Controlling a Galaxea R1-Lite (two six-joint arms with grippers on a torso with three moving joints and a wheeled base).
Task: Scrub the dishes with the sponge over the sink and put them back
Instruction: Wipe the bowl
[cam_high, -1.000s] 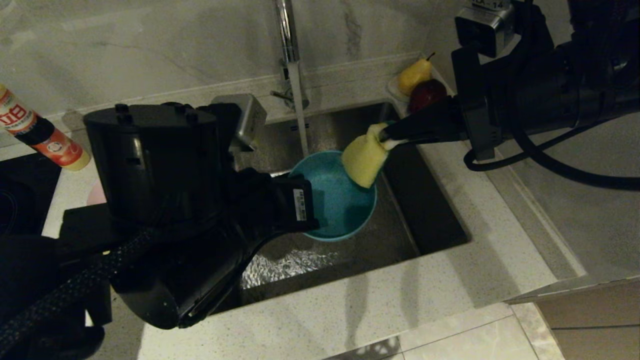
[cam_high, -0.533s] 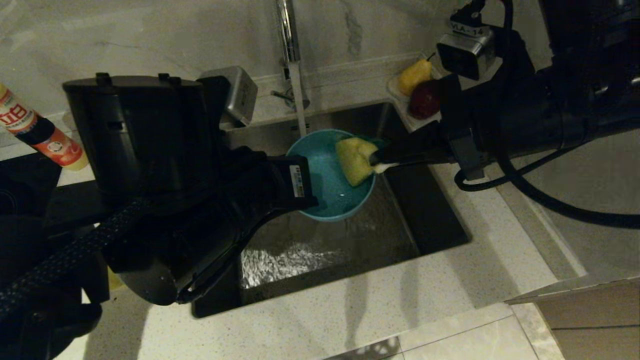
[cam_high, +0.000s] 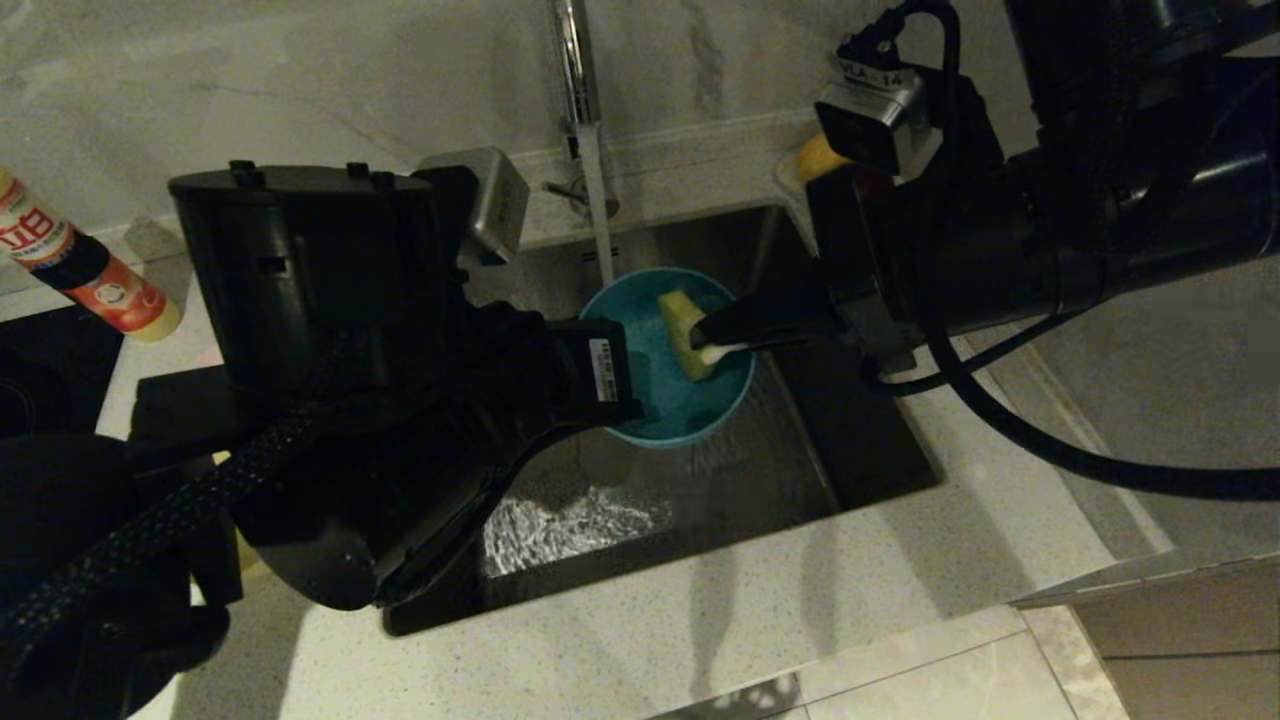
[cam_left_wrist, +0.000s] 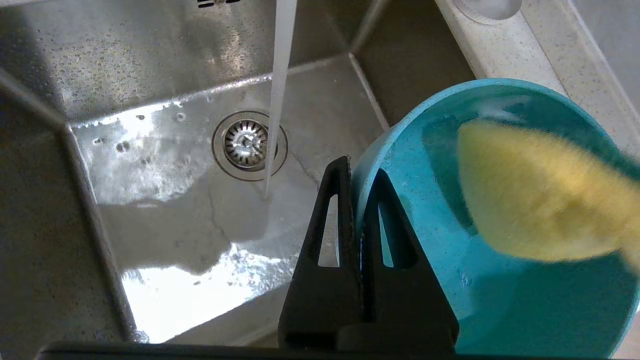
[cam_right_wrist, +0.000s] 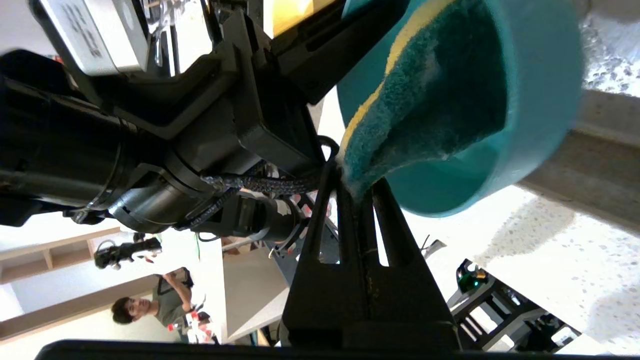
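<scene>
A light blue bowl (cam_high: 672, 395) hangs tilted over the steel sink (cam_high: 820, 430), under the running tap. My left gripper (cam_left_wrist: 356, 172) is shut on the bowl's rim (cam_left_wrist: 367, 165), one finger inside and one outside. My right gripper (cam_high: 705, 345) comes in from the right and is shut on the sponge (cam_high: 683, 325), which presses into the bowl's hollow. In the left wrist view the sponge (cam_left_wrist: 530, 195) shows its yellow face; in the right wrist view the sponge (cam_right_wrist: 420, 100) shows its green face against the bowl (cam_right_wrist: 530, 100). Other dishes are hidden.
Water falls from the chrome tap (cam_high: 575, 70) to the drain strainer (cam_left_wrist: 247, 144). A pear (cam_high: 815, 155) shows behind the right wrist at the sink's far right corner. A red and yellow bottle (cam_high: 75, 265) stands on the counter (cam_high: 760, 610) at the left.
The right gripper has moved left and pushed the sponge from the bowl's rim down into its hollow. The left gripper has lifted the bowl slightly toward the tap.
</scene>
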